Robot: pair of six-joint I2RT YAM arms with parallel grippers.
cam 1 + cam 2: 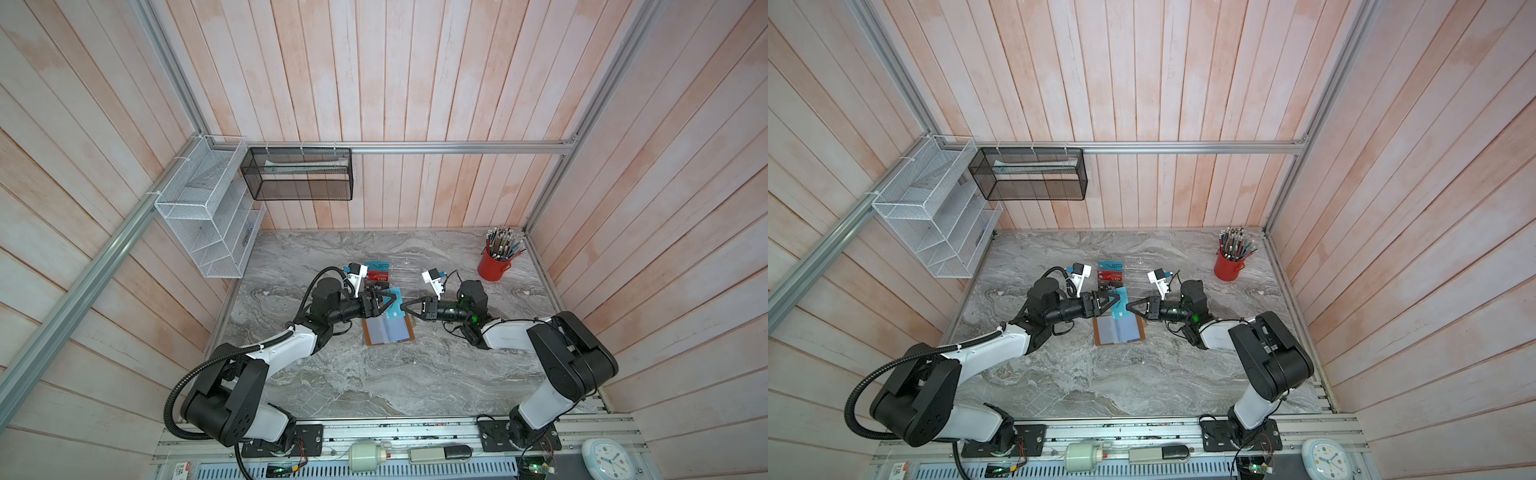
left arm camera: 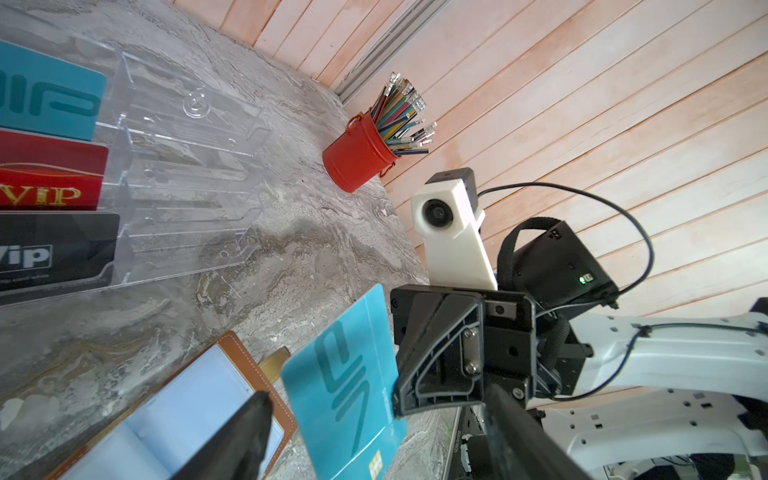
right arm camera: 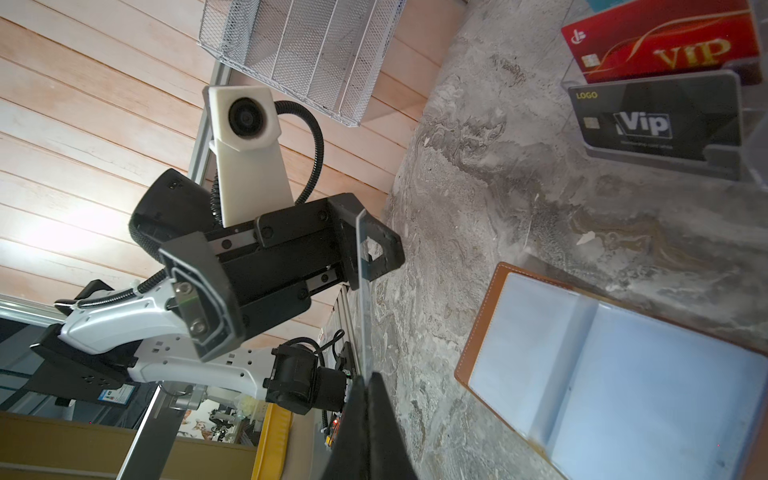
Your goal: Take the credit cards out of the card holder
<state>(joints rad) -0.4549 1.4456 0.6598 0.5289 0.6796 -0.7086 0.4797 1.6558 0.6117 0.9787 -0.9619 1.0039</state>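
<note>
A teal credit card (image 1: pixel 393 300) (image 2: pixel 345 386) is held upright above the open card holder (image 1: pixel 388 332) (image 1: pixel 1119 331) (image 3: pixel 482 328). My right gripper (image 1: pixel 402 308) (image 3: pixel 365 376) is shut on one edge of it. My left gripper (image 1: pixel 386 304) (image 2: pixel 378 395) stands open with the card between its jaws, and a gap shows on each side. The tan holder lies flat with its pale clear sleeves facing up. Teal (image 1: pixel 377 266), red (image 1: pixel 378 275) and black (image 1: pixel 376 286) cards stand in a clear rack behind.
The clear acrylic stepped rack (image 2: pixel 187 166) sits just beyond the card holder. A red bucket of pencils (image 1: pixel 494 264) stands at the back right. A white mesh rack (image 1: pixel 208 216) and a black mesh basket (image 1: pixel 299 174) hang on the walls at the back left.
</note>
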